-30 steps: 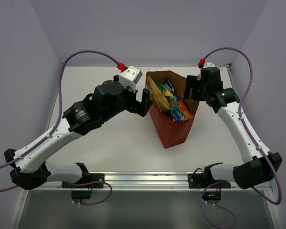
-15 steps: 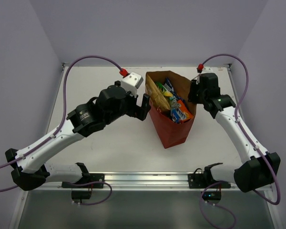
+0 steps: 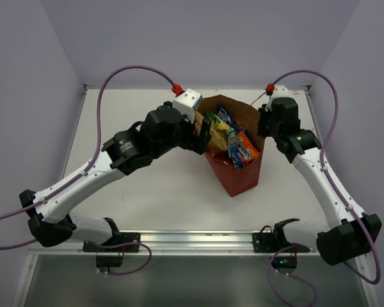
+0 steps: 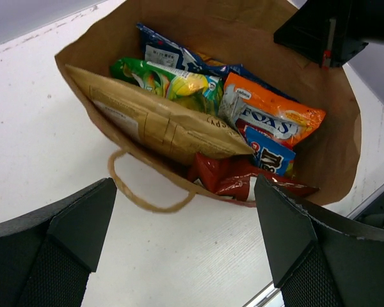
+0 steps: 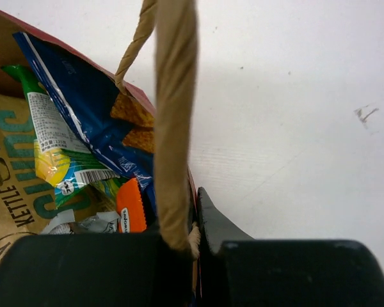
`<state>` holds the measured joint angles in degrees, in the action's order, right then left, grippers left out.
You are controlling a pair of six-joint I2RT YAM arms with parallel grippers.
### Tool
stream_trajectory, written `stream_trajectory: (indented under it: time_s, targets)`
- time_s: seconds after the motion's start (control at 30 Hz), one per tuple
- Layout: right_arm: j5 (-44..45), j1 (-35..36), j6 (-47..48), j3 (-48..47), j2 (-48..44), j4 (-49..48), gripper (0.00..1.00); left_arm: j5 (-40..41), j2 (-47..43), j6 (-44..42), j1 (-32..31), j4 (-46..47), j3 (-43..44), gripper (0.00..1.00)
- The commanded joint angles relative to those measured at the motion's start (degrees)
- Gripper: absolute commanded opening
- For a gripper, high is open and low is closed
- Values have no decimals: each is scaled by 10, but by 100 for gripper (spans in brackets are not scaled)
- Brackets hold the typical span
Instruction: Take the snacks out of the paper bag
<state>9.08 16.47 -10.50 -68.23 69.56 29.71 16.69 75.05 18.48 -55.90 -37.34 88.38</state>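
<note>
**Bag braced on the right, left arm poised for the first pick**

Paper bag (image 3: 238, 178) stands upright mid-table (image 3: 173, 204) with its mouth open. Every snack I can see is inside it; none lies on the table.

Right gripper (image 5: 193, 235) is clamped on the bag's right rim, pinching the paper edge at the foot of a loop handle (image 5: 133, 51). Left gripper (image 4: 184, 192) hovers at the left rim, jaws spread wide, holding nothing.

Contents, left wrist view:
- tan kettle chip bag (image 4: 160, 125) against the near wall
- green packet (image 4: 166, 82) behind it
- blue Doritos bag (image 4: 173, 54)
- orange packet (image 4: 275, 120)
- blue M&M's pack (image 4: 269, 153)
- red packet (image 4: 227, 180) low down

Judgement: the step in hand is steadying the bag before the first extraction, so the task has barely begun. The next move calls for the left jaws to drop into the mouth and close on a packet's top edge. The tan bag looks nearest. Then lift straight up against the right arm's hold. The near handle loop (image 4: 147, 203) could snag.
</note>
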Motion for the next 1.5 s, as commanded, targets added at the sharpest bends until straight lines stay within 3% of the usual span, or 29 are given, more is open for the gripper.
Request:
stream_trajectory:
  time_s: [0.0,0.23,0.47,0.8,1.0,1.17,1.2,1.3,1.33,1.37,1.47]
  targets:
    - [57,-4,43,-51,-43,-111,0,-10,33,-4,3,24,54,97]
    - [46,-1,87,-60,-54,-142,0,-39,104,-16,3,33,113,95]
    - [78,29,101,-29,-84,-174,0,-87,164,37,3,127,81,93]
    - [143,52,91,26,-114,-196,0,-138,281,120,1,202,72,79]
    - [150,55,75,52,-125,-200,0,-141,317,124,-5,232,65,71]
    - [152,59,75,61,-130,-201,0,-131,343,118,-5,246,74,58]
    - [152,59,74,62,-130,-203,0,-131,345,117,-5,249,73,45]
    - [152,60,74,63,-130,-202,0,-131,344,112,-5,255,73,19]
    - [155,60,73,63,-130,-201,0,-133,338,111,-5,255,72,4]
    - [157,60,73,64,-130,-200,0,-133,332,110,-5,254,68,0]
    - [168,60,75,69,-134,-203,0,-119,294,104,-5,242,51,0]
